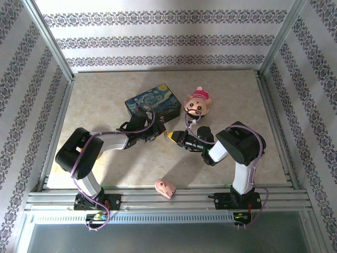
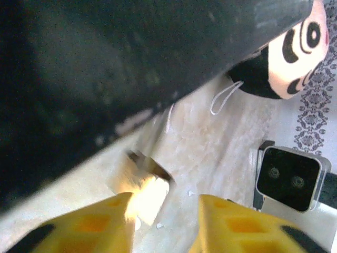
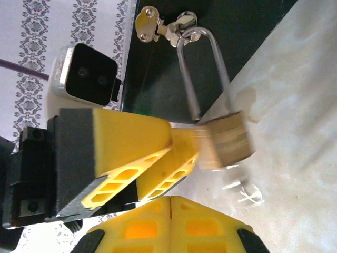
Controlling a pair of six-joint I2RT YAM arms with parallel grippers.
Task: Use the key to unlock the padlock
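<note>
Brass padlock point(image 3: 226, 142) hangs on the box clasp point(image 3: 158, 27), loose between the left gripper's point(image 2: 164, 211) parted fingers; right gripper point(image 3: 171, 203) is closed. Next, likely: steady it, line up the key.

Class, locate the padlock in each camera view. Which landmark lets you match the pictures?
Top external: too small to tell; likely at the painted box's near edge.
Left wrist: the padlock, a blurred bright patch, lower centre-left beneath the box's dark wall.
Right wrist: centre-right, blurred, its shackle through the box's clasp.
Shared landmark: the painted box.
</note>
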